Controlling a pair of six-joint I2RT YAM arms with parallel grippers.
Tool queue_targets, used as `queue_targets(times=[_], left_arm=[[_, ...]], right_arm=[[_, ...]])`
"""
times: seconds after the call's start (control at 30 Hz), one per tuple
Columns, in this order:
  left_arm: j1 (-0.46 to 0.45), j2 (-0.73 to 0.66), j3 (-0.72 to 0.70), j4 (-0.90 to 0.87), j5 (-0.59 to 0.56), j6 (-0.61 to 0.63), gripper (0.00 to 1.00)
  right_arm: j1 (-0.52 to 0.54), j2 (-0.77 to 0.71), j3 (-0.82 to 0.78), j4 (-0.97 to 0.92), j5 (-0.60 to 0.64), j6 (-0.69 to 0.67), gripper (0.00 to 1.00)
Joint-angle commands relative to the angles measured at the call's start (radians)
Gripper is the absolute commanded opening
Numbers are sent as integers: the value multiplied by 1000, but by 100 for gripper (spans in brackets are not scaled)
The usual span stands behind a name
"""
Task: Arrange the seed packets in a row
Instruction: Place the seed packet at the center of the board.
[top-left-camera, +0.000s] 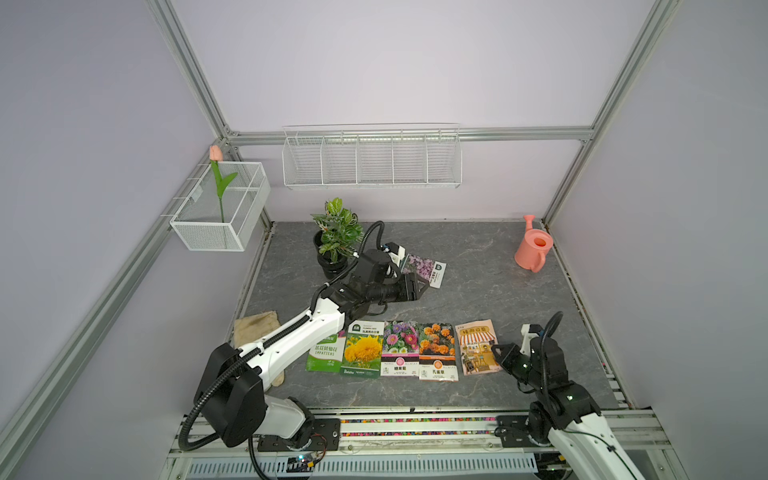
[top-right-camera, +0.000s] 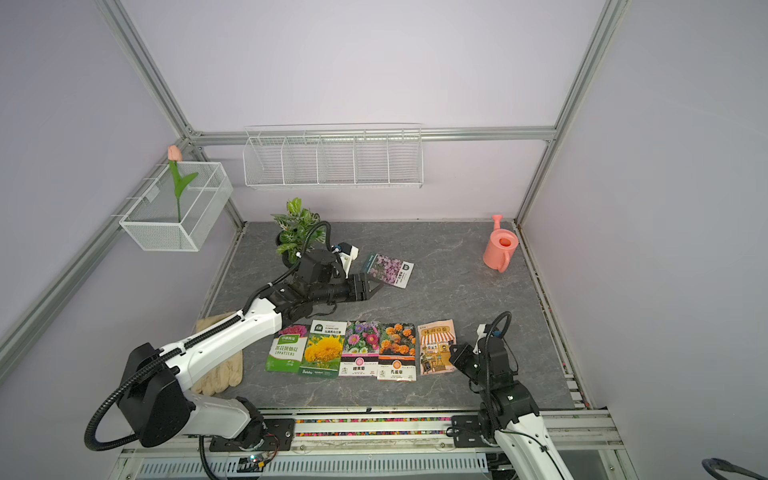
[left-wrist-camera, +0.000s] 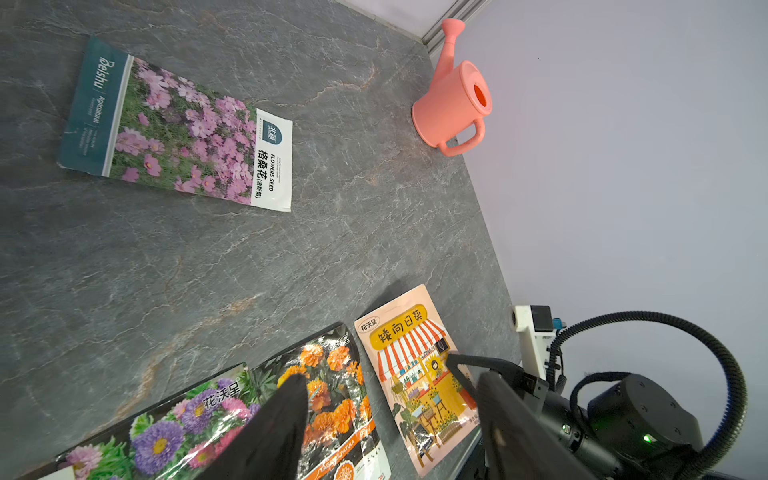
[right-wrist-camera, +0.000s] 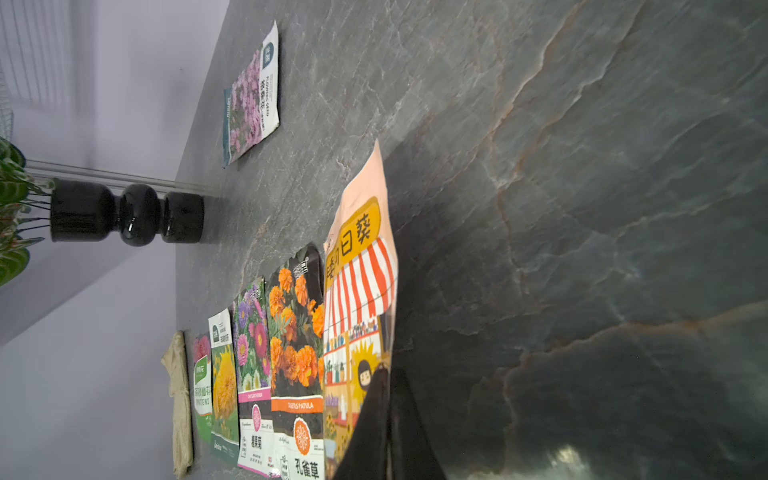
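1. Grey stone-look tabletop (top-left-camera: 478, 299): five seed packets (top-right-camera: 359, 349) lie in a row along the near edge. A sixth lies alone farther back, near the potted plant (top-left-camera: 336, 232).
2. Left arm (top-left-camera: 299, 336) reaches over the beige glove (top-right-camera: 220, 374). In a top view it hides part of the green packet (top-left-camera: 326, 353). "IMPATIENS" reads on that packet in both top views.
3. Salmon watering can (left-wrist-camera: 453, 104) stands upright in the far right corner, well apart from every packet.
4. Lone cosmos packet (left-wrist-camera: 178, 129) is face up and askew. Only the left wrist view reads it: "Beishu Agricultural", "FLOWERS SEED", 格桑花.
5. Row, left to right:
   - Green packet.
   - Yellow-bloom packet (top-left-camera: 362, 351), "Beishu" at its foot, lying over the green one's edge.
   - Aster packet (top-left-camera: 400, 349).
   - Marigold packet (right-wrist-camera: 297, 332); "TAGETES PATULA" is legible only in the right wrist view, above 孔雀草.
   - Shop-front packet (top-left-camera: 476, 347), 矮向日葵, slightly tilted, with a thin gap from the marigolds. Its 花沃呈 logo shows in the left wrist view.
6. Left gripper (left-wrist-camera: 390, 376): fingers well apart with nothing between them, high above the table and well away from the cosmos packet.
7. Right gripper (right-wrist-camera: 388, 374): fingers pressed together, tips at the shop-front packet's right edge. Whether that edge is pinched cannot be told.
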Motion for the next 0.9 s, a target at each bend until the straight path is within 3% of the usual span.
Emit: queue_targets(times=[0.0, 0.4, 0.63, 0.77, 0.87], left_arm=[[-4, -22, 10, -9, -16, -2, 68], [-5, -31, 19, -27, -22, 5, 68], [-4, -32, 25, -34, -20, 7, 68], [-4, -30, 30, -41, -23, 9, 68], [-4, -22, 37, -53, -38, 11, 68]], right_arm=[[24, 42, -11, -39, 49, -15, 10], [64, 69, 14, -66, 93, -30, 27], [65, 61, 23, -88, 101, -33, 45], [65, 47, 37, -115, 117, -40, 46], [65, 41, 83, -132, 164, -93, 59]])
